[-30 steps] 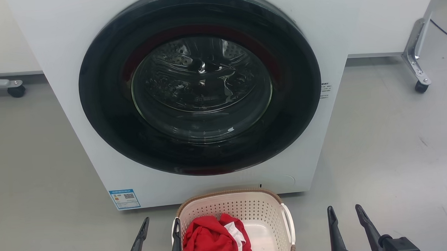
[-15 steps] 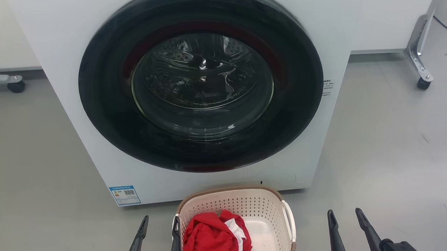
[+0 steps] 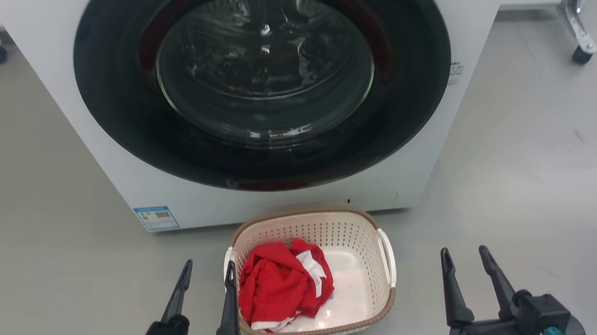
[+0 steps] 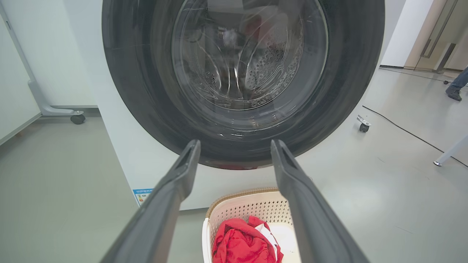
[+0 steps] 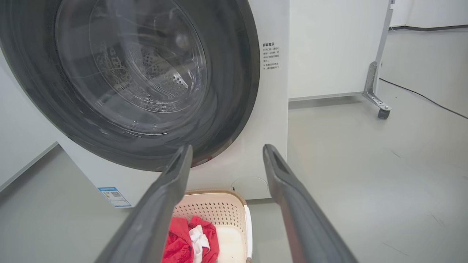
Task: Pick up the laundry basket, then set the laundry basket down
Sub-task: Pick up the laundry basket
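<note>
washer labels (image 3: 155, 218): print illegible

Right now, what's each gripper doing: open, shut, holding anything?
Left gripper: open, holding nothing.
Right gripper: open, holding nothing.

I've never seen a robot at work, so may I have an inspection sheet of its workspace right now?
Surface: grey floor.
Job's things: laundry basket on the floor before the washing machine, holding red-and-white cloth.
Clutter: nothing seen.
Grippers: left gripper jaws open, still above and short of the basket; right gripper jaws open, apart from the basket.
Cables: black cable across the floor, right of the machine.
Surroundings: wheeled frame; a person's foot far off.
</note>
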You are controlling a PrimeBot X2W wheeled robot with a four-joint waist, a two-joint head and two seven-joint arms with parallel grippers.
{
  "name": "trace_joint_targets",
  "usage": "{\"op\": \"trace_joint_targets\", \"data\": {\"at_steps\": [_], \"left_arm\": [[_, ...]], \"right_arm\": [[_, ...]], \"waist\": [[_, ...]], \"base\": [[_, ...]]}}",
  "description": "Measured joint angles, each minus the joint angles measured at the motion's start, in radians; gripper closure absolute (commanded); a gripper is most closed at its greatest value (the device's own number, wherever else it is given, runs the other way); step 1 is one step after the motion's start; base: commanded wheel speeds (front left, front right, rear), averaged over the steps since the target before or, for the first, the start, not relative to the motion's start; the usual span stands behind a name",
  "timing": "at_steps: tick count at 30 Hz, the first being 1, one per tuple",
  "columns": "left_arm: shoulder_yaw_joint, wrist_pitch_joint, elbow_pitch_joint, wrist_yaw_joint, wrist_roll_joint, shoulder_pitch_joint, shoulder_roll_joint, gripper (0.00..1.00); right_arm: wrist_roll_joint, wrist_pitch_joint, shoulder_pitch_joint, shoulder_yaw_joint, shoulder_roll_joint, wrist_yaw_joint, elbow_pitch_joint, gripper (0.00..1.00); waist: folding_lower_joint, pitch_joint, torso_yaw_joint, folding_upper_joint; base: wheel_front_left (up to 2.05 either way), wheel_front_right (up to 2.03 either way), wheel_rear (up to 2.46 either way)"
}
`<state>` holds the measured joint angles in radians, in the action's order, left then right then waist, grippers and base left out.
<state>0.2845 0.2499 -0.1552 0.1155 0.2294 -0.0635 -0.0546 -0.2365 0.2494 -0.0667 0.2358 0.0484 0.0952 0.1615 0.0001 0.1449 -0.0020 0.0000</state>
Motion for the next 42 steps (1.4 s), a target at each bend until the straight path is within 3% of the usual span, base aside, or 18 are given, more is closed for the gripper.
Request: {"op": "trace_joint_targets", "data": {"at_steps": [42], "left_arm": [[-0.052,0.003,-0.254,-0.025,0.076,-0.503,0.017,0.00]], "right_arm": [[0.027,0.007,-0.505,-0.089,0.019,-0.053,0.204,0.00]], "waist": [[0.0000,0.615,0.005,0.0001]], "base": [[0.00,0.00,0.00]]}}
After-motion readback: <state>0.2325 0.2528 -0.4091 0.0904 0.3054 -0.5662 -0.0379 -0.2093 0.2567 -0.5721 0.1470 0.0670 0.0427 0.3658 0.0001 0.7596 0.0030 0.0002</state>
